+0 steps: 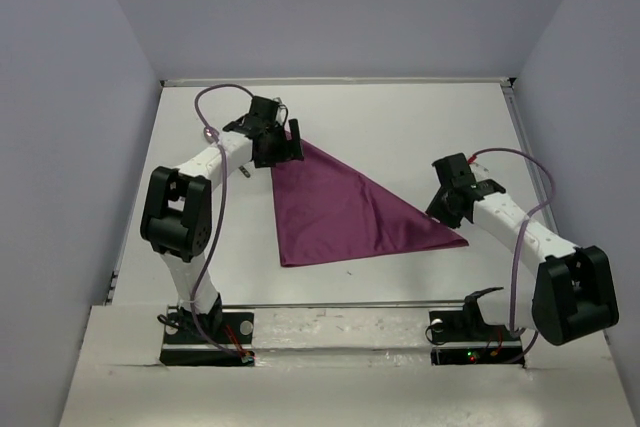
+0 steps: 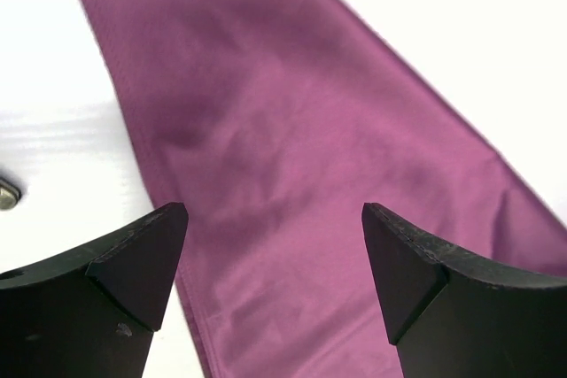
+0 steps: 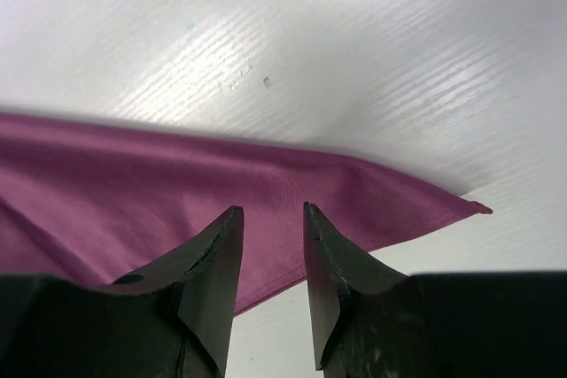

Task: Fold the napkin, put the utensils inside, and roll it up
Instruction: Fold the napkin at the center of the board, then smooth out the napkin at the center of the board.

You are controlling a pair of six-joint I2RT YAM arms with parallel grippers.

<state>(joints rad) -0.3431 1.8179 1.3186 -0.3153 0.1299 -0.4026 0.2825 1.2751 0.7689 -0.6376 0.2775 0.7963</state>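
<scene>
1. Table (image 1: 420, 137): white, smooth sheet with faint ribbing.
2. Napkin (image 1: 340, 217): plum woven cloth, matte, lying flat at frame centre as a sharp-edged triangle. The fold is judged done. A utensil is partly visible under the left arm, so placing and rolling are left.
3. Left gripper (image 2: 270, 245): black wedge-shaped fingers wide apart over the napkin's upper-left corner, holding nothing.
4. Right gripper (image 3: 270, 212): fingers narrowly apart over the napkin's right tip, nothing between them.

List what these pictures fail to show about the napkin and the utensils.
- Utensils: the middle of one is hidden by the left arm in the top view. A grey bit at the left wrist view's edge is cut off.
- Napkin, far corner: in the top view the left gripper covers it.
- Right gripper, touching the cloth or hovering: in the right wrist view its own fingers hide the contact.
</scene>
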